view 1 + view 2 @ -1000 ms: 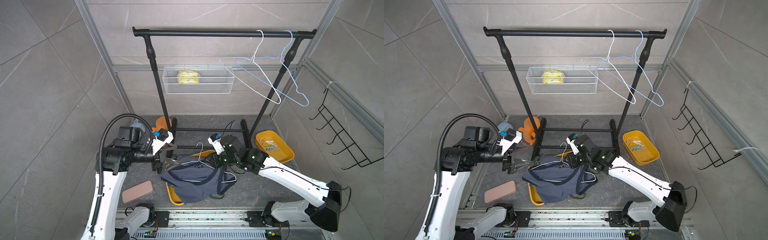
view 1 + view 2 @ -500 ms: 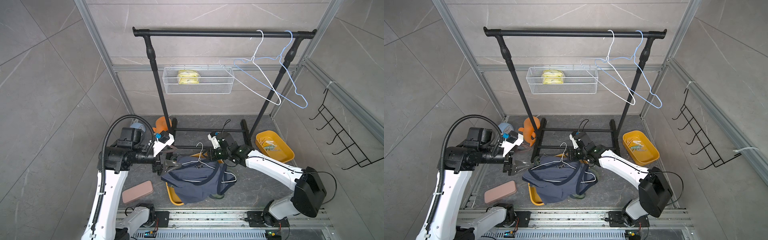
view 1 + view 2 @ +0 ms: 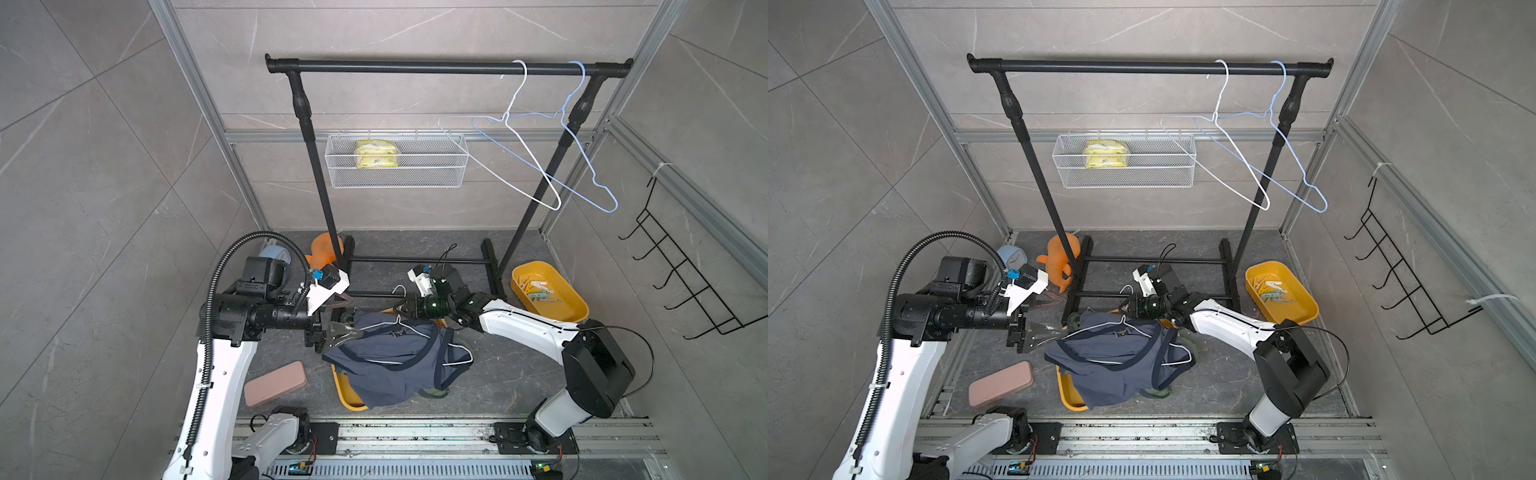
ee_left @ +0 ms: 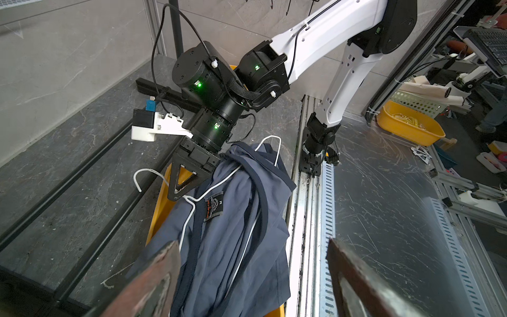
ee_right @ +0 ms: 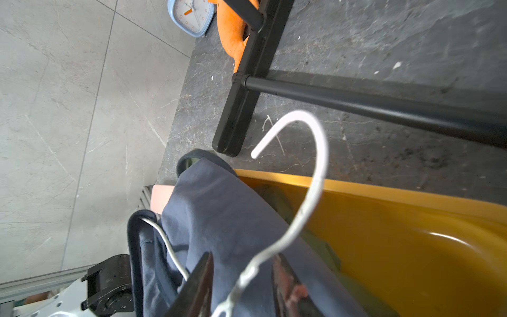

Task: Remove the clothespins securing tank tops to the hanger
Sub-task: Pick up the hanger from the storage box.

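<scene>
A slate blue tank top [image 3: 390, 357] [image 3: 1113, 357] lies crumpled on a white wire hanger [image 3: 400, 289] [image 3: 1126, 288] over a yellow tray [image 3: 345, 395]. An olive tank top [image 3: 434, 392] peeks out beneath it. No clothespin shows on the cloth. Loose clothespins [image 3: 536, 291] [image 3: 1273, 293] lie in the yellow bin [image 3: 573, 307] at the right. My left gripper [image 3: 358, 316] [image 4: 252, 247] stands wide open at the top's left end, holding nothing. My right gripper [image 3: 397, 309] [image 5: 242, 258] is open, and the hanger's twisted neck [image 5: 247, 274] runs between its jaws with a gap on each side.
The black clothes rack [image 3: 415, 66] stands behind, its base bars just beyond the tray. It carries two bare hangers, and a wire basket [image 3: 395, 166] hangs on the wall behind. A pink case [image 3: 274, 384], an orange toy [image 3: 322, 253] and a blue clock [image 5: 192, 16] lie at the left.
My right arm has drawn back and folded, carrying its gripper left along the top to the hanger's neck. The left arm has hardly moved.
</scene>
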{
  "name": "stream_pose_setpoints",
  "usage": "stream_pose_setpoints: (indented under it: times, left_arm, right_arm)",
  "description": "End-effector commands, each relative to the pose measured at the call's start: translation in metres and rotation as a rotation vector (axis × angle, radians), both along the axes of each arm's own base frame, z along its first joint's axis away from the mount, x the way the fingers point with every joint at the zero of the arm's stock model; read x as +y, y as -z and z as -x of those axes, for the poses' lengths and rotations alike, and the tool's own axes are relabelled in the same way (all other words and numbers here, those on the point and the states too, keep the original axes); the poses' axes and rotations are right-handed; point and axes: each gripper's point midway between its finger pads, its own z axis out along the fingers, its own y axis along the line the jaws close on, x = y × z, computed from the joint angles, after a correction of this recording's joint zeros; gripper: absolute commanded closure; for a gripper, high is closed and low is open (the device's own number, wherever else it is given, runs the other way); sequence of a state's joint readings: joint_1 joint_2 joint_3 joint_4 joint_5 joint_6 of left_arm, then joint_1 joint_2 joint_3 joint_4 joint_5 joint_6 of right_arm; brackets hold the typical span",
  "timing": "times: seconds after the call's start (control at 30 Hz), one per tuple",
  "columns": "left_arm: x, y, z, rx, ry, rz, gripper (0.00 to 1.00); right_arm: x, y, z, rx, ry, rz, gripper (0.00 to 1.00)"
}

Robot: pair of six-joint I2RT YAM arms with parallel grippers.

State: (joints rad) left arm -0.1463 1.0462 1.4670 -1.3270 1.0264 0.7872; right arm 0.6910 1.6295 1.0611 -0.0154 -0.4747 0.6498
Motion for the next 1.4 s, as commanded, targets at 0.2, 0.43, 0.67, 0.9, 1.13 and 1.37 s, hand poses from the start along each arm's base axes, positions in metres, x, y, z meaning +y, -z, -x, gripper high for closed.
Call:
stream_pose_setpoints:
  times: [0.2,0.43,0.67,0.9,1.13,1.37]
  left_arm:
    - [-0.003,-0.005,0.013,0.001,0.041,0.040,0.14]
    - [0.002,0.002,-0.020,0.039,-0.127,0.011,0.16]
    - [0.026,0.006,-0.062,0.041,-0.432,-0.057,0.28]
    - [0.052,0.001,-0.080,0.020,-0.641,-0.102,0.50]
    - [0.047,-0.001,-0.068,0.035,-0.604,-0.083,0.56]
    - [0.030,-0.003,-0.038,0.019,-0.423,-0.059,0.24]
  right_arm:
    - [0.013,-0.003,-0.004,0.023,-0.040,-0.112,0.82]
    - [0.015,-0.037,-0.005,-0.044,-0.062,-0.157,0.96]
    - [0.002,-0.115,0.010,-0.207,-0.086,-0.223,1.00]
    - [-0.022,-0.193,0.022,-0.380,-0.038,-0.258,1.00]
    - [-0.047,-0.236,0.031,-0.510,0.031,-0.259,1.00]
    - [-0.074,-0.264,0.042,-0.604,0.096,-0.230,1.00]
